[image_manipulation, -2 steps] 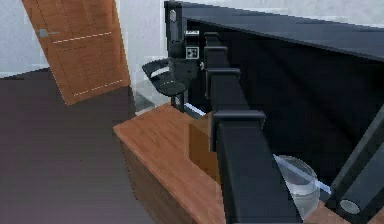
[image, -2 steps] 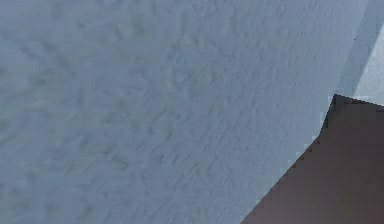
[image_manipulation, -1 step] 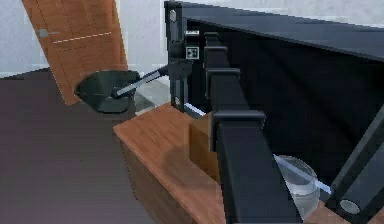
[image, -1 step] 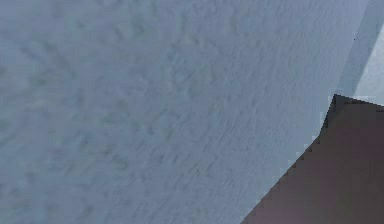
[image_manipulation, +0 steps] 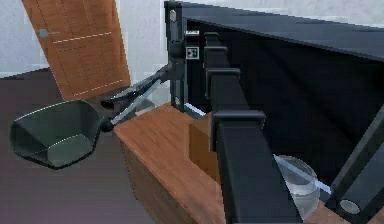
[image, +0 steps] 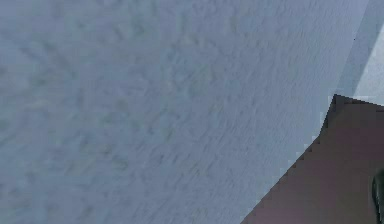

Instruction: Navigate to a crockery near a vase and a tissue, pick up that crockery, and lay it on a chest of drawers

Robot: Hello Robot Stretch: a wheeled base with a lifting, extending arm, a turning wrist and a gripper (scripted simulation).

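Observation:
A dark green bowl (image_manipulation: 52, 135) hangs at the far end of my gripper (image_manipulation: 108, 120), over the dark floor and clear of every surface, so the gripper holds it. The dark arm bar (image_manipulation: 235, 140) rises from the bottom edge to the white marker squares (image_manipulation: 190, 50), and thin fingers (image_manipulation: 135, 98) slant down-left from there to the bowl's rim. Just right of the bowl stands a low wooden cabinet top (image_manipulation: 165, 168). A dark green sliver (image: 379, 190) shows at the forward view's right edge.
A textured grey wall (image: 150, 100) stands close ahead, with reddish-brown floor (image: 320, 180) at the lower right. On the wooden top rest a large black screen (image_manipulation: 300, 90), a brown box (image_manipulation: 200, 150) and a clear round dish (image_manipulation: 298, 180). A wooden door (image_manipulation: 80, 45) stands beyond.

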